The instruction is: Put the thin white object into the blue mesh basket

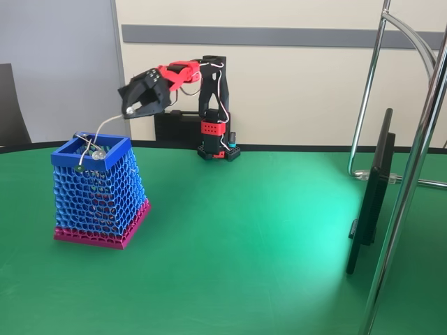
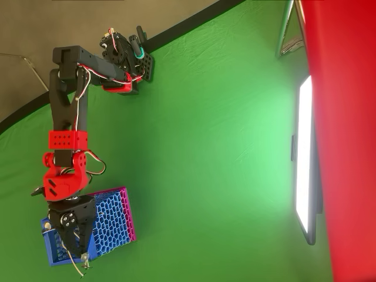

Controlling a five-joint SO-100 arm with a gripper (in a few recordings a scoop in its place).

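Note:
The blue mesh basket (image 1: pixel 115 144) (image 2: pixel 114 220) stands on its magenta base band at the left of the green table. My black and red gripper (image 1: pixel 133 109) (image 2: pixel 74 244) hovers just above and behind its rim, shut on the upper end of the thin white object (image 1: pixel 106 128) (image 2: pixel 75 263). The strand curves down from the jaws. In the fixed view its small knob hangs at rim level over the basket's opening. In the overhead view the strand's lower end shows just past the basket's near corner.
The arm's base (image 1: pixel 218 150) (image 2: pixel 126 64) is fixed at the table's back edge. A dark flat screen (image 1: pixel 374 195) (image 2: pixel 305 158) stands at the right beside chrome stand tubes (image 1: pixel 419 139). Open green table (image 1: pixel 244 237) lies between basket and screen.

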